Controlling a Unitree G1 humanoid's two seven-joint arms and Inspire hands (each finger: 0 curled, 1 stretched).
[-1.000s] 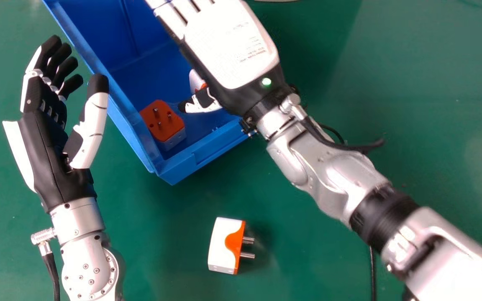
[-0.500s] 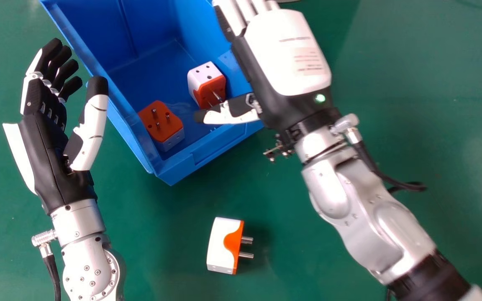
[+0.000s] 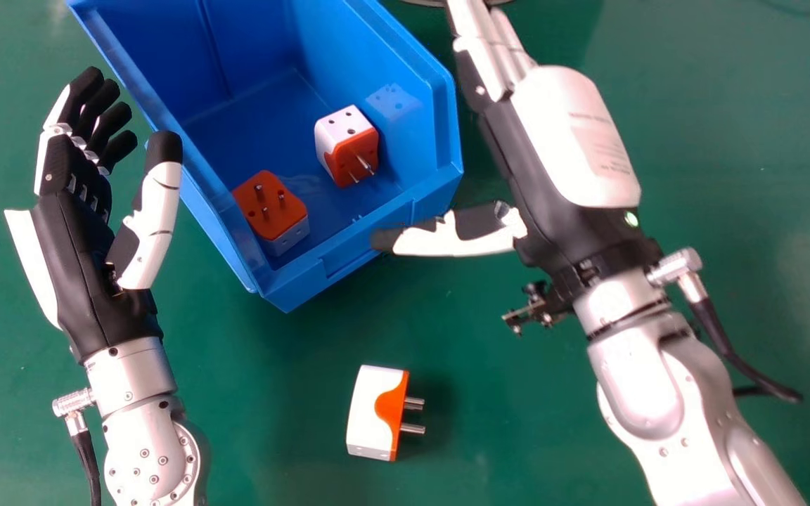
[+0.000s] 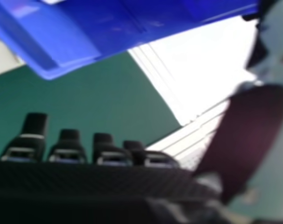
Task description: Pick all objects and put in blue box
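Nearest in the head view, the loose plug (image 3: 370,414) lies on the green surface (image 3: 271,436), outside the box (image 3: 359,260). Its white side and orange face show, and its metal prongs point towards the robot's right. Neither hand touches it.

Farther up on the left is the left robot hand (image 3: 81,260), beside the box's left wall. Its fingers are gently bent, its thumb stands well apart from them, and there is nothing between.

On the other side is the right robot hand (image 3: 577,137), back up, just right of the box. Its fingers run out nearly straight, close to one another, away from the robot. The thumb reaches out sideways, wide of them, towards the box's near right corner. It holds nothing. In the right hand view, the box's blue wall and the green surface lie past its fingertips.

The box sits at an angle, its top open. Inside, the nearer plug (image 3: 271,211) is by the near left corner, orange face and prongs up. The farther plug (image 3: 338,133) is near the right wall, a white face with holes on top, its orange face and prongs turned towards the near side
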